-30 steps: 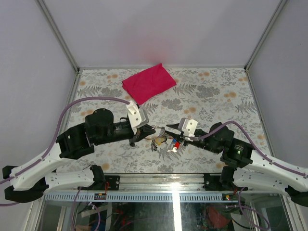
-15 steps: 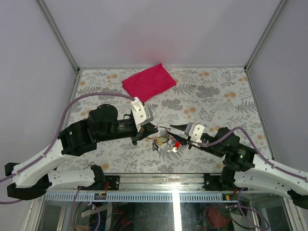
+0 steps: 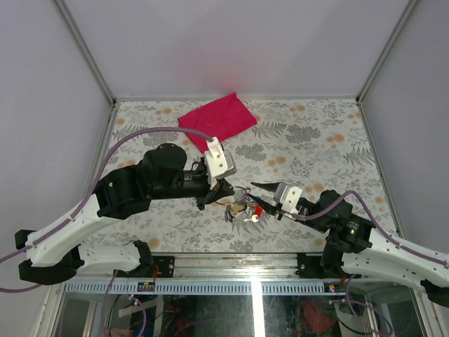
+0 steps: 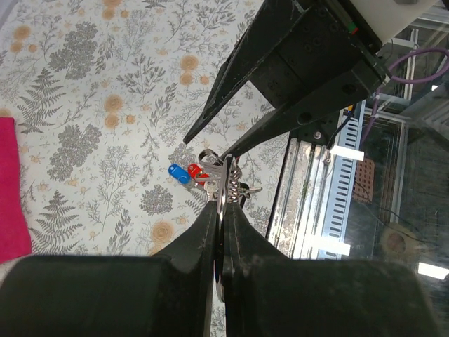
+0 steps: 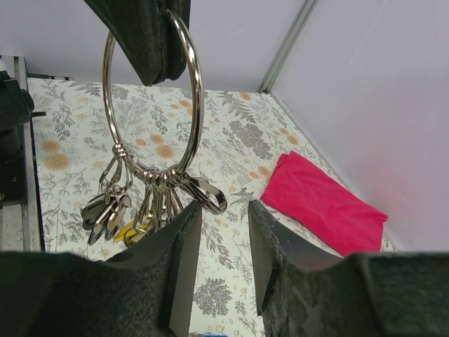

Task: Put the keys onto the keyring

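My left gripper [image 3: 224, 188] is shut on the keyring [image 5: 194, 105] and holds it upright above the table; in the left wrist view [image 4: 223, 206] the ring shows edge-on between the fingers. Its bunch of small keys [image 3: 238, 207] hangs from the ring's bottom [image 5: 112, 210]. The red key [image 4: 198, 170] and the blue key [image 4: 179, 173] lie side by side on the floral table beneath. The red key also shows in the top view [image 3: 258, 210]. My right gripper [image 3: 254, 195] is open and empty, its fingers just in front of the ring's lower part [image 5: 221, 232].
A folded magenta cloth [image 3: 216, 121] lies at the back of the table [image 3: 316, 140]; it also shows in the right wrist view [image 5: 323, 203]. The metal rail of the near edge [image 4: 309, 203] runs close below the grippers.
My left arm has swung right and forward with the keyring. My right arm has drawn back to the right, and its open fingers now face the ring.
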You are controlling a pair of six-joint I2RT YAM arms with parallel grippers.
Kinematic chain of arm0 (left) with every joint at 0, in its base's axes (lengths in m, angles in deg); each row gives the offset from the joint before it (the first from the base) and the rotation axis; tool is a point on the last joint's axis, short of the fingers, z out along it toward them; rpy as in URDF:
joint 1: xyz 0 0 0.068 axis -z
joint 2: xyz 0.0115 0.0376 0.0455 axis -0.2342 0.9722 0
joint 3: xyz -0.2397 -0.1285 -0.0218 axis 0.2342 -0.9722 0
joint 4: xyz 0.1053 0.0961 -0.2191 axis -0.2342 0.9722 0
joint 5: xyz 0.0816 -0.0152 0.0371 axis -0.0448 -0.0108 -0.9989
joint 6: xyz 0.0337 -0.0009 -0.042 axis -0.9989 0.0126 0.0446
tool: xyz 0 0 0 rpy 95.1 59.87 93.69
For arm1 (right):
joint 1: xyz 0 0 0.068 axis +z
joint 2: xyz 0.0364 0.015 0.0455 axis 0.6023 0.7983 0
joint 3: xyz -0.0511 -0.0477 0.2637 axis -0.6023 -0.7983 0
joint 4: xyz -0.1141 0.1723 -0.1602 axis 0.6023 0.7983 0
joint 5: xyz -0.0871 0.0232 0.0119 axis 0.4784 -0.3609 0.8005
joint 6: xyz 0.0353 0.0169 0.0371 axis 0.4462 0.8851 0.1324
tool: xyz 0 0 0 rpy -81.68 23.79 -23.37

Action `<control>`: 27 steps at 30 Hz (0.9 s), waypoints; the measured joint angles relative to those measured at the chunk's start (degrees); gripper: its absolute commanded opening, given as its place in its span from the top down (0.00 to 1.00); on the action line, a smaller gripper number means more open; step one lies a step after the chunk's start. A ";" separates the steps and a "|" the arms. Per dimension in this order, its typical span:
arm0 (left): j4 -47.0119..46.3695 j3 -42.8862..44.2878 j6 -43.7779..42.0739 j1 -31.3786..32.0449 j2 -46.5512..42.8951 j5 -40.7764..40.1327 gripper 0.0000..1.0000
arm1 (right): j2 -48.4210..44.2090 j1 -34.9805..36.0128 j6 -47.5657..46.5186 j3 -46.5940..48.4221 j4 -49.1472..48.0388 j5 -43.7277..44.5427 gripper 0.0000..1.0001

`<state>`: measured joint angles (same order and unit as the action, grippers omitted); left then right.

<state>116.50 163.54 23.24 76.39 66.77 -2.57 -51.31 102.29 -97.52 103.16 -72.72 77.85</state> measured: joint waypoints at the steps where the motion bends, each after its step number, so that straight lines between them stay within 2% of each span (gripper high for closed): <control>1: 0.61 0.72 -0.02 0.00 0.48 -0.04 1.00 | -0.39 0.00 -0.11 -0.28 0.04 -0.02 0.58; 10: 8.63 8.52 -0.87 0.00 6.93 -0.07 1.00 | -5.09 0.00 -0.13 -2.80 0.48 -0.24 0.56; 27: 17.55 15.89 -1.68 0.00 12.48 -1.14 1.00 | -6.91 0.00 2.69 -7.67 0.50 -3.72 0.56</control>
<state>134.05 179.43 21.56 76.39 79.25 -3.71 -58.21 102.29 -94.84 95.49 -72.22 74.14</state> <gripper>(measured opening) 0.039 0.439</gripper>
